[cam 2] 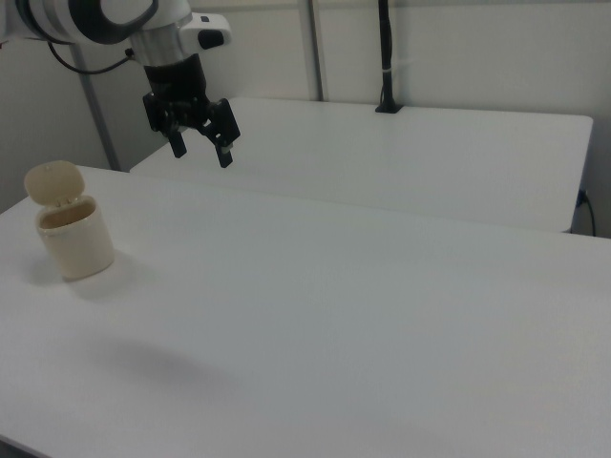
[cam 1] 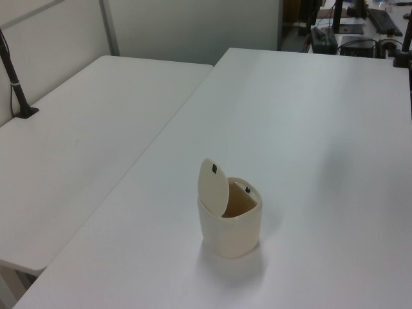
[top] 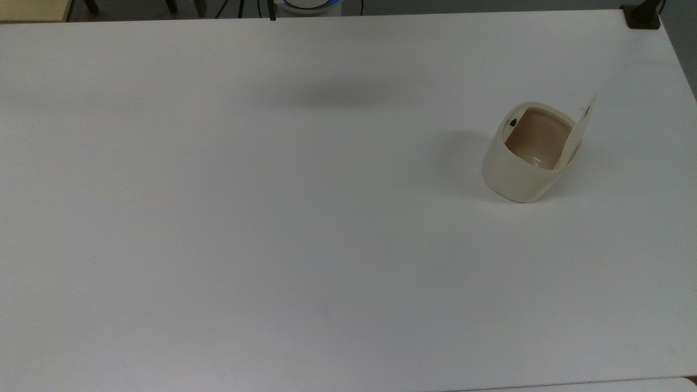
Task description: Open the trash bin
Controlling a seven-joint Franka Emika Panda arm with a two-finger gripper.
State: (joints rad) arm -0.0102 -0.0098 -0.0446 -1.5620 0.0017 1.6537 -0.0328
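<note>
The cream trash bin (top: 523,169) stands upright on the white table at the top view's right. Its flat lid (top: 581,126) is swung up on its hinge, so the tan inside shows, and a small black button (top: 512,123) sits at the rim. In the left view the trash bin (cam 1: 232,228) stands near the front with its lid (cam 1: 213,187) raised. The right view has the trash bin (cam 2: 73,243) at the far left. High above the table, up and to the right of the bin there, my gripper (cam 2: 202,151) hangs open, holding nothing.
The white table (top: 272,218) spreads wide around the bin. A second white table (cam 1: 77,154) adjoins it at the left view's left, with a black clamped post (cam 1: 16,90) on it. A black clamp (top: 642,19) sits at the top view's far right corner.
</note>
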